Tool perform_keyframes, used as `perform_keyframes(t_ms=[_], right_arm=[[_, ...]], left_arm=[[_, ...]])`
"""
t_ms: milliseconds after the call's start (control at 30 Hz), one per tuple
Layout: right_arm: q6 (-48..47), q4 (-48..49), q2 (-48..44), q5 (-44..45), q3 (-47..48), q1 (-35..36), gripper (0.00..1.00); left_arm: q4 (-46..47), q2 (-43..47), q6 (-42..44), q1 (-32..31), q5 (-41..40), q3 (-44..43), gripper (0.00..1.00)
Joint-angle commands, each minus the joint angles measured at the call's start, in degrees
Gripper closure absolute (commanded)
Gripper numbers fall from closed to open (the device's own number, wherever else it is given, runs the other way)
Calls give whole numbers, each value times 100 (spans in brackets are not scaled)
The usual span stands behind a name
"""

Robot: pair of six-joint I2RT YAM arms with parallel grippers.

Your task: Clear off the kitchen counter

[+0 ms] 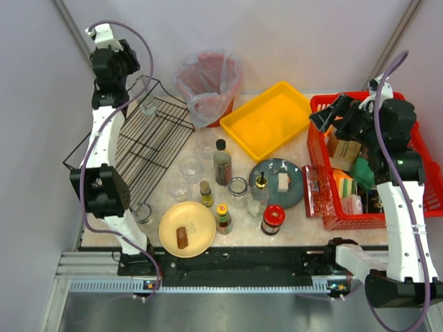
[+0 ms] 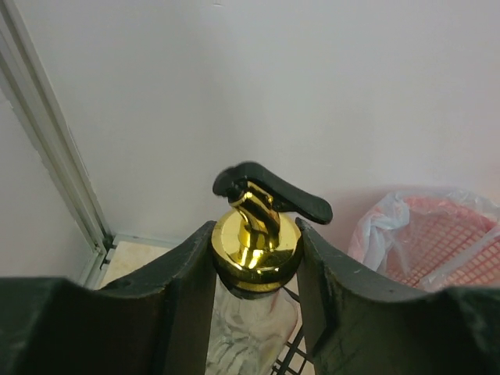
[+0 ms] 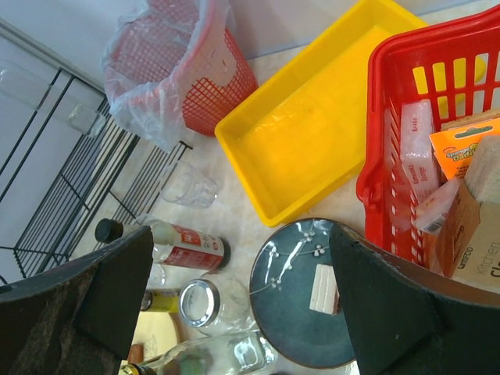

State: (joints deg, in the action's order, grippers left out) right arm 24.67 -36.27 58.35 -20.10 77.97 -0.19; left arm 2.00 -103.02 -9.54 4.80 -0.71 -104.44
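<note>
Black wire rack [image 1: 149, 138]: far left of the surface [image 1: 242, 232], toward the back.
Left pincer [image 2: 256, 233]: above the rack's far end, half open around a gold-capped bottle [image 2: 254, 258] with a black spout.
Surface: pale marble pattern with a black rail at the near edge; it runs the full width under everything.
Middle: lined red bin [image 1: 208, 86], yellow tray [image 1: 273, 121], sauce bottles [image 1: 221, 162], glasses [image 1: 190, 168], blue plate [image 1: 291, 194].
Right pincer [image 3: 241, 230]: spread wide, gripping nothing, over the left edge of the red basket [image 1: 349, 223].

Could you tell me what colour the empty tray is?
The tray is yellow, clearest in the right wrist view.
</note>
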Motion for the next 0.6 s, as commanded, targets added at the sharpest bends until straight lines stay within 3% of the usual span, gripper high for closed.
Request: perform_keyframes(t_ms=[0,100,133,367,567], right_arm=[[-41,208,-95,76,86,-43,8],[-67,191,-122,85,69,-43,6],[-67,191,-122,94,69,-43,6],[-137,156,-227,138,42,-43,1],[-208,41,-324,59,7,-43,1]], left_arm=[[635,291,31,13,247,108,39],[705,467,31,12,212,249,5],[705,528,57,12,212,266,2],[-85,1195,49,12,-210,310,2],[-1551,2092,-653,12,-53,372,2]])
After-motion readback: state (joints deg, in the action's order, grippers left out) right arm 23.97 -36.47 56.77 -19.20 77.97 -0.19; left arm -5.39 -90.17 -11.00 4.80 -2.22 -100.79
